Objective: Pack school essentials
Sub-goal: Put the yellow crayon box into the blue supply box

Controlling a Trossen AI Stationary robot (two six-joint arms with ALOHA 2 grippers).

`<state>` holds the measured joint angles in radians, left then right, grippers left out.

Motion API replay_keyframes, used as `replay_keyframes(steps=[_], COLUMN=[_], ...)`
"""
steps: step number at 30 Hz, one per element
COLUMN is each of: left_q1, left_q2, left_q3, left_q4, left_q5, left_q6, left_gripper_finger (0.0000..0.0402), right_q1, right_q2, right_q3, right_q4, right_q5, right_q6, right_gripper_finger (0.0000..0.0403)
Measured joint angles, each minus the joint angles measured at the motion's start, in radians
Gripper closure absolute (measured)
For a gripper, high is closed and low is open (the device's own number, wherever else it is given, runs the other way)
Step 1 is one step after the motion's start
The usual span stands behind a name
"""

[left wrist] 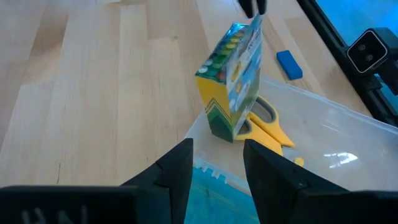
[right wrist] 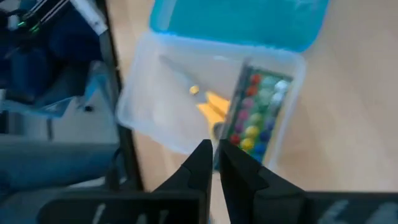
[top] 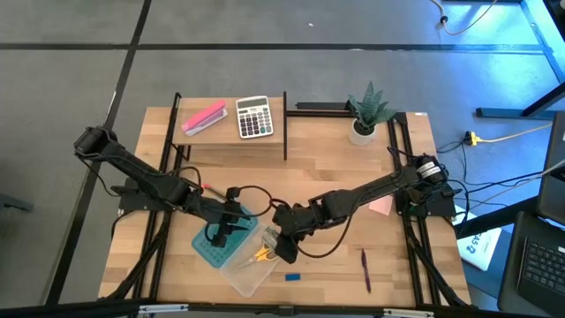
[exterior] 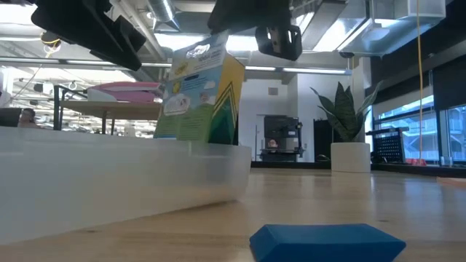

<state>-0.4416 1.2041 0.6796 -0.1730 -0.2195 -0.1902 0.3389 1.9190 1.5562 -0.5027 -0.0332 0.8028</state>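
Nearby, blue eraser [top: 292, 276] and pen [top: 365, 269] outside clear bin [top: 247, 276].

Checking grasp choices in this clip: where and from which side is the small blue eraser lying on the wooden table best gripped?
Grip the small blue eraser across its short width, coming straight down from above. It lies flat on the wooden table, apart from the clear plastic box, and nothing lies over it. Its long sides are straight and parallel, so they probably suit a gripper best.
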Motion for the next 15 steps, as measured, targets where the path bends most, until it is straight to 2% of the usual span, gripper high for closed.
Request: replay_keyframes(steps=[4,12,15], left_q1=[0.000,0.000,0.000], left_q2=[0.000,0.000,0.000], left_q3=[0.000,0.000,0.000], left_q4=[0.000,-0.001,-0.002], left_q5=[0.000,0.000,0.000], left_q6=[0.000,0.000,0.000], left_gripper_finger=[0.0266,0.0266,0.0266], right_q1=[-0.002,-0.017,-0.016], right_q2=[0.000,-0.047,-0.082], right_q3=[0.000,-0.001,-0.001], right_q4=[-0.009,-0.023,-0.061], right_q5=[0.087,0.103,0.152], right_q6=[-0.014,-0.053,-0.054], right_gripper_finger=[0.0370,0.0370,0.0370])
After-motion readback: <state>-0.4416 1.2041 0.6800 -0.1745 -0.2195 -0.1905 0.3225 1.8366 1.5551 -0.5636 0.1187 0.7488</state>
